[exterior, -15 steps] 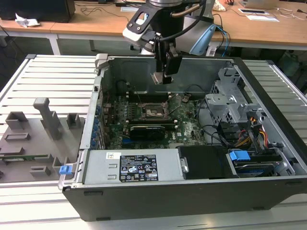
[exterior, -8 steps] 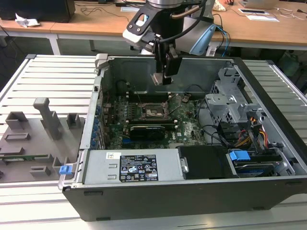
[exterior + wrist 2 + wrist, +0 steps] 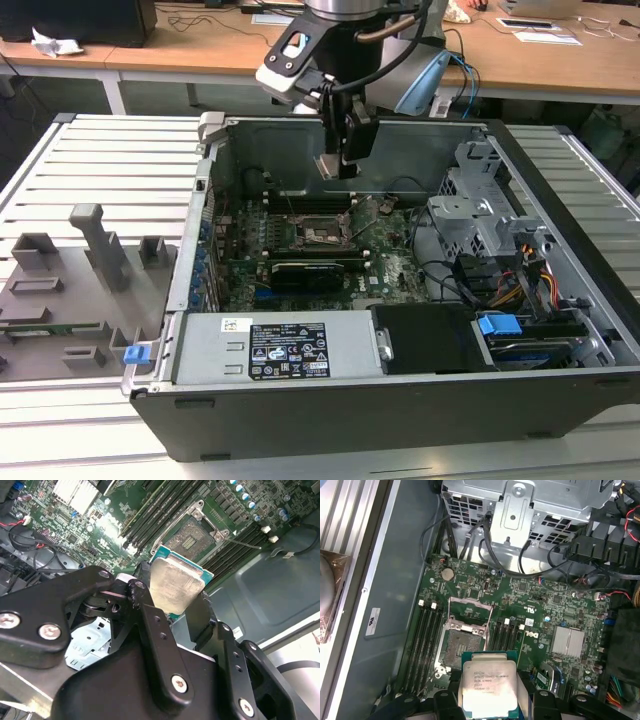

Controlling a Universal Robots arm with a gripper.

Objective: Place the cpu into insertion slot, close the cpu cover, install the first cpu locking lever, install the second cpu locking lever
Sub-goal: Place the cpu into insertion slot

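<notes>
Spotter: Tower case [image 3: 300, 400] lies on its side on the slatted table [image 3: 100, 150], lid off, so the exterior view lets you look straight in. The green board [image 3: 390, 260] covers its floor.

Operator: Where is my gripper?

Spotter: Your gripper [image 3: 345, 165] hangs inside the case, over the board's far half. On the exterior view's clock face, the insertion slot [image 3: 322, 235] sits at about six o'clock from it, apart from it. The drive cage [image 3: 480, 215] is at three o'clock of the slot, and the long black card [image 3: 315, 272] is at six o'clock, just beside it.

Operator: And the claw?

Spotter: It is drawn in to the chip's width. In the second wrist view your fingers [image 3: 145, 605] pinch the cpu [image 3: 175, 587] by two opposite edges, its silver face toward the camera, held clear of the board. The first wrist view gives you the same chip between the black pads, printed face showing, with the slot beyond it bare and its dark pin field uncovered.

Operator: The cover?

Spotter: The cpu cover [image 3: 470, 612] is swung back off the socket, resting along one edge of it. A thin wire lever [image 3: 242, 542] juts sideways from the socket's corner, unlatched. Nothing sits in the slot; your chip is in the air.
</notes>
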